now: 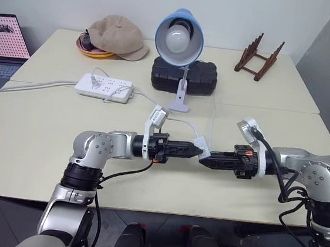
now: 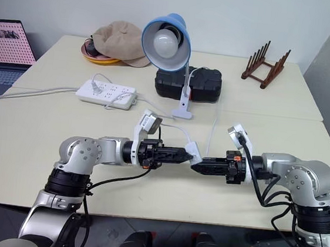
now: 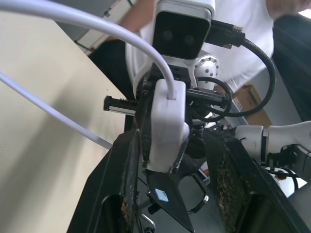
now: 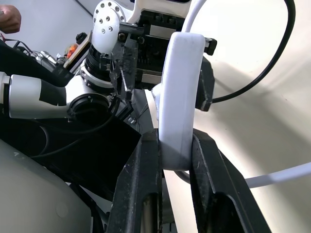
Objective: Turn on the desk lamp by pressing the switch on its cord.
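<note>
The desk lamp (image 1: 179, 33) stands at the back middle of the table, its blue shade tipped toward me, and its white bulb (image 1: 178, 39) shows no glow. Its thin white cord (image 1: 180, 122) runs forward to the switch (image 1: 200, 145), which is held above the table. My right gripper (image 1: 204, 159) is shut on the switch (image 4: 180, 97), one black finger on each side. My left gripper (image 1: 196, 150) comes in from the opposite side. Its fingers (image 3: 121, 184) stand open around the switch (image 3: 167, 121), with a gap on one side.
A white power strip (image 1: 104, 87) lies at the back left, and a black case (image 1: 184, 76) sits behind the lamp's base. A tan cap (image 1: 118, 36) rests on a bowl (image 1: 90, 48). A wooden rack (image 1: 258, 58) stands at the back right and a laptop (image 1: 2, 41) at the far left. A person's white shirt (image 3: 243, 39) is behind the arms.
</note>
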